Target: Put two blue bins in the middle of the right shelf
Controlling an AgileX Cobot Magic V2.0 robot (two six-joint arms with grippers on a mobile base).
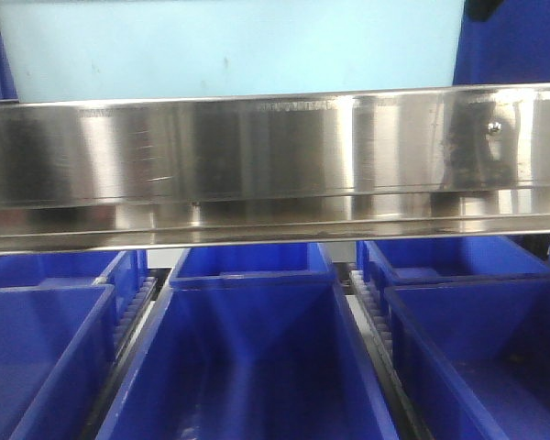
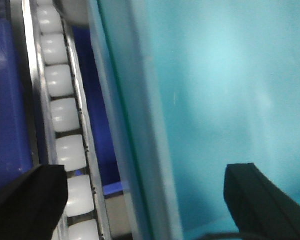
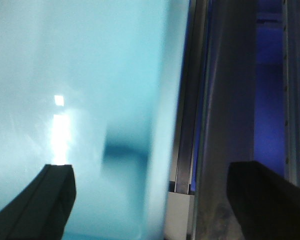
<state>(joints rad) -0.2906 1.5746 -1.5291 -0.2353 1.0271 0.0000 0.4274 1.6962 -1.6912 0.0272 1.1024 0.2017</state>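
Under a steel shelf rail [image 1: 275, 165], blue bins [image 1: 247, 367] lie side by side, long axes running away from the camera, a pale bin [image 1: 229, 46] above; the left gripper [image 2: 145, 200] gapes wide astride that bin's wall, rollers [image 2: 65, 115] and a blue bin past its finger; the right gripper [image 3: 150, 200] gapes likewise, holding nothing.

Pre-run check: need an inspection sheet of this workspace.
Surface: steel shelf rail, shiny.
Job's things: pale cyan bin above the rail; cannot tell which other bin is meant.
Clutter: cannot tell.
Grippers: left gripper and right gripper, jaws open, each astride an edge of the pale cyan bin.
Cables: nothing seen.
Surroundings: white roller track between bins.
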